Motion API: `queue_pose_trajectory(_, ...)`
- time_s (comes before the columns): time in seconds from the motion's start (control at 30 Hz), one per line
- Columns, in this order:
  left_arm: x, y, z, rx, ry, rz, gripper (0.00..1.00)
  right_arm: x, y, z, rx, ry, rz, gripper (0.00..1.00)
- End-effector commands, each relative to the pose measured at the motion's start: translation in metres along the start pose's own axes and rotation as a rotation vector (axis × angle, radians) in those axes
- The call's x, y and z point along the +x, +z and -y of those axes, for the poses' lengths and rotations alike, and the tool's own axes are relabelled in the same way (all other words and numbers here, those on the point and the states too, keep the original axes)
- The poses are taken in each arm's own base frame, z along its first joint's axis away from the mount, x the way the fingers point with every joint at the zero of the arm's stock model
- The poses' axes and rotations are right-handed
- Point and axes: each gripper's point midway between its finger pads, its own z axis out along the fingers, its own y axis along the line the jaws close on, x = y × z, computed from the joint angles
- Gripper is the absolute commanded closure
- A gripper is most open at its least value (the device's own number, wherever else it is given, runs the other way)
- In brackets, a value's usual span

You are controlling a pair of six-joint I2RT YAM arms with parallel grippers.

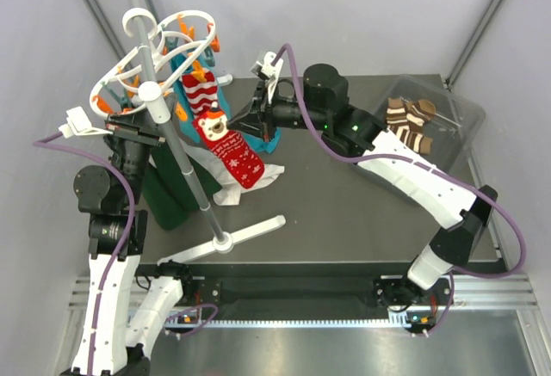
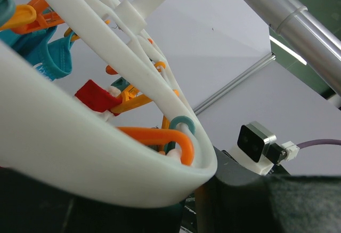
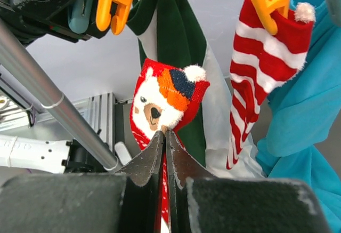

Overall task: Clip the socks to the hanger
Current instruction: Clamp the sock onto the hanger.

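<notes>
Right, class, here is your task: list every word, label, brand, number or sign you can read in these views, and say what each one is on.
No text can be read in any view.
red bear sock: white marks on the foot, possibly lettering, too small to read.
toothed strip along the table's near edge: tick marks only, no numbers legible.

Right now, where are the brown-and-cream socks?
Top view, far right: the brown-and-cream socks lie inside the clear bin at the back right corner of the table, away from the hanger.
</notes>
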Motion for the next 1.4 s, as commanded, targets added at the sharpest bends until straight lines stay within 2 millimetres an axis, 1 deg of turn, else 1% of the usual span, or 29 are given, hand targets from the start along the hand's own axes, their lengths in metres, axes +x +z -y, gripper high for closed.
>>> queue_pose_trajectory(0.0,0.015,-0.002,-0.018,-0.060,0.001,-0.063,1.00,-0.035,0.000,-0.021,-0.042,-0.045,0.074,1.00)
queue_pose_trajectory(0.23,0.015,-0.001,-0.019,-0.062,0.002,-0.066,1.00,-0.035,0.004,-0.031,-0.080,-0.043,0.076,1.00)
queue_pose_trajectory(0.47,0.014,-0.002,-0.018,-0.060,-0.003,-0.061,1.00,-0.034,0.012,-0.042,-0.112,-0.042,0.066,1.00)
queue_pose_trajectory(0.57,0.014,-0.001,-0.018,-0.064,0.002,-0.060,1.00,-0.038,0.013,-0.046,-0.121,-0.047,0.074,1.00)
queue_pose_trajectory(0.7,0.014,-0.002,-0.017,-0.060,0.005,-0.061,1.00,-0.038,0.017,-0.048,-0.127,-0.042,0.072,1.00)
queue_pose_trajectory(0.97,0.013,-0.002,-0.016,-0.058,0.006,-0.061,1.00,-0.045,0.020,-0.049,-0.135,-0.047,0.083,1.00)
queue_pose_trajectory(1.23,0.014,-0.003,-0.015,-0.055,0.009,-0.064,1.00,-0.042,0.025,-0.046,-0.127,-0.039,0.078,1.00)
queue_pose_trajectory(1.27,0.014,-0.003,-0.015,-0.053,0.007,-0.065,1.00,-0.045,0.026,-0.046,-0.127,-0.041,0.084,1.00)
queue_pose_trajectory(1.3,0.015,-0.003,-0.016,-0.055,0.008,-0.066,1.00,-0.042,0.029,-0.044,-0.127,-0.038,0.078,1.00)
queue_pose_trajectory(1.37,0.014,-0.004,-0.016,-0.055,0.008,-0.064,1.00,-0.045,0.031,-0.043,-0.126,-0.037,0.085,1.00)
